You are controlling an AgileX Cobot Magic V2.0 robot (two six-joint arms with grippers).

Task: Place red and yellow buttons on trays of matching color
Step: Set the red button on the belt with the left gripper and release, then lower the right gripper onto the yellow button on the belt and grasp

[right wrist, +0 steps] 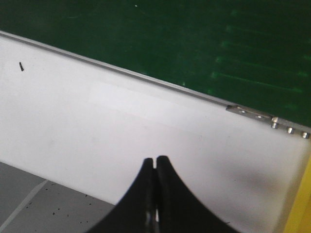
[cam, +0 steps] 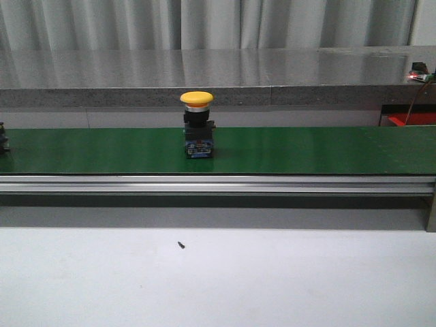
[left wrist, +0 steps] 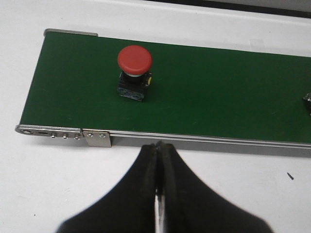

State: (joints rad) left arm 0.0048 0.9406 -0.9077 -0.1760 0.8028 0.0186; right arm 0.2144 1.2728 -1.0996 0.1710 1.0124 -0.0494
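At the far left, the red button [left wrist: 134,60] stood upright on the green conveyor belt [left wrist: 218,92], close to the belt's end, seen only in the left wrist view. The left end effector [left wrist: 159,151] hung over the white tabletop [left wrist: 43,179] just short of the belt's metal rail [left wrist: 194,141], its fingers pressed together and holding nothing; it seemed to be parked there so the belt could carry parts past unobstructed.

Toward the middle, the front view showed the yellow button [cam: 197,98] standing on its black and blue switch base, upright on the belt [cam: 306,150]. A tiny dark speck [cam: 181,244] lay on the tabletop [cam: 272,286] in front of the rail.

On the right, the right end effector [right wrist: 155,162] was also pressed together and empty, poised over the tabletop beside the belt's other end, well apart from either button. A yellow edge [right wrist: 299,213] showed at the corner of its view, possibly the yellow tray, though too little was visible to be sure. No tray was clearly seen, and neither button appeared to have been picked yet.
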